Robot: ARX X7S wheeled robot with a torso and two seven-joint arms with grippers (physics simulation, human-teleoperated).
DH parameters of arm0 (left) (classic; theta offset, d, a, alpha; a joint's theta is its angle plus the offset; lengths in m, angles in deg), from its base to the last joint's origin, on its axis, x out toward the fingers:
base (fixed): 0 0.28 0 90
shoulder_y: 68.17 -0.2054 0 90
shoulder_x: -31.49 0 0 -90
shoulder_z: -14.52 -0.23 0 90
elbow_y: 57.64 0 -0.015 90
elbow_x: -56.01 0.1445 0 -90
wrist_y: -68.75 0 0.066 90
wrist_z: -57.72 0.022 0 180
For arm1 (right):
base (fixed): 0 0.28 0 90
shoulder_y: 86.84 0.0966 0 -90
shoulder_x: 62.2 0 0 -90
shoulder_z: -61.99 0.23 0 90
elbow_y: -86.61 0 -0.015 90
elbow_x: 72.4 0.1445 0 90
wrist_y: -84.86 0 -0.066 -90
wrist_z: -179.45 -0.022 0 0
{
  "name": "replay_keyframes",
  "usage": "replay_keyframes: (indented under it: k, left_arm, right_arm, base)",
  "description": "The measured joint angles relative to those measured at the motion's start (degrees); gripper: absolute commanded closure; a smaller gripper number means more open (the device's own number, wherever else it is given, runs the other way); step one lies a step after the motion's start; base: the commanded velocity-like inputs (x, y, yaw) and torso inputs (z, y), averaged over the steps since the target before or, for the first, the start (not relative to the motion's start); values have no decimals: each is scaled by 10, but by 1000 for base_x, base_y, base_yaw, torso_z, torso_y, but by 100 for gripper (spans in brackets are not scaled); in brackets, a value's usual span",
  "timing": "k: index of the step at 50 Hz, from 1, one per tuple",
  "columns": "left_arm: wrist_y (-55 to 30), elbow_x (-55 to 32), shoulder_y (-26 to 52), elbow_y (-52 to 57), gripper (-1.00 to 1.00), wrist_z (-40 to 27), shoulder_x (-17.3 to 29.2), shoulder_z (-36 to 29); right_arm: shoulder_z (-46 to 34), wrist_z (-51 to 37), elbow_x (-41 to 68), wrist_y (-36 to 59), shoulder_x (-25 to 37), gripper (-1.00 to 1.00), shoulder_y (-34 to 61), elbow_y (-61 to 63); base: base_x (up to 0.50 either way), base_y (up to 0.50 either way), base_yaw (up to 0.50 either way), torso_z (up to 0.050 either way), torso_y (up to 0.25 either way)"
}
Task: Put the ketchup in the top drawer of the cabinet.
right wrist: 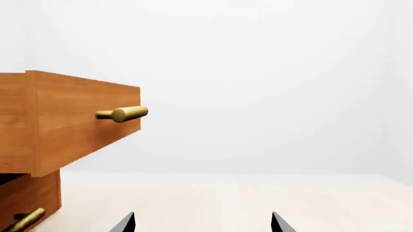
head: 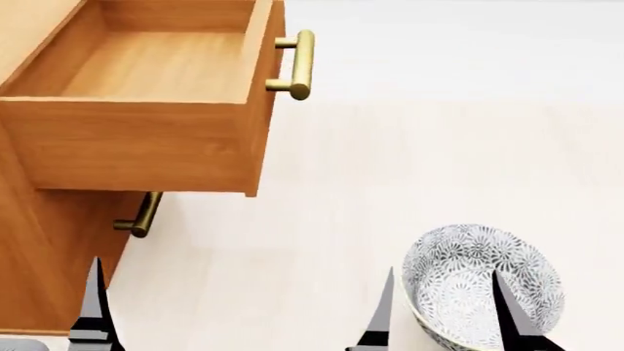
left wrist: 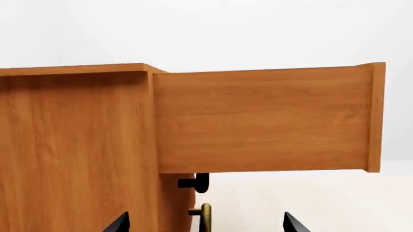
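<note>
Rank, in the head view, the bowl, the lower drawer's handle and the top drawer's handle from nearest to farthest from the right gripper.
1. Bowl: under the right gripper, by its outer finger.
2. Lower drawer's handle: off to the left, below the open top drawer.
3. Top drawer's handle: high up, farthest.

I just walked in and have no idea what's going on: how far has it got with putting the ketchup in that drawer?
Done: the top drawer of the cabinet is pulled out, and the part in view looks empty. In hand: nothing; the left gripper and right gripper are both open, the right one near a patterned bowl. Left: the ketchup, which no view shows, must be found, grasped and placed inside.
</note>
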Motion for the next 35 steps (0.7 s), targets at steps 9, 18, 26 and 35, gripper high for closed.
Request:
replay_keyframes:
  k: [9,18,26,35]
  left_arm:
    - [2,-3,0,-1,-100,-5,5,-2]
    - [4,-5,-1,-1,-100,-11,11,-5]
    - [5,-9,-2,0,-100,-16,15,-8]
    - [9,-13,-2,-3,-100,-22,19,-10]
  right_arm:
    - [-5,-3,1,0,3,-100,1,-1]
    - [-8,-5,5,-4,5,-100,0,-3]
    - [-8,0,12,-9,16,-100,-2,4]
    - [9,7,20,-5,45,-100,-8,20]
  base:
    - [0,500,0,0,0]
    - [0,216,0,0,0]
    - [0,0,0,0,0]
    - [0,0,0,0,0]
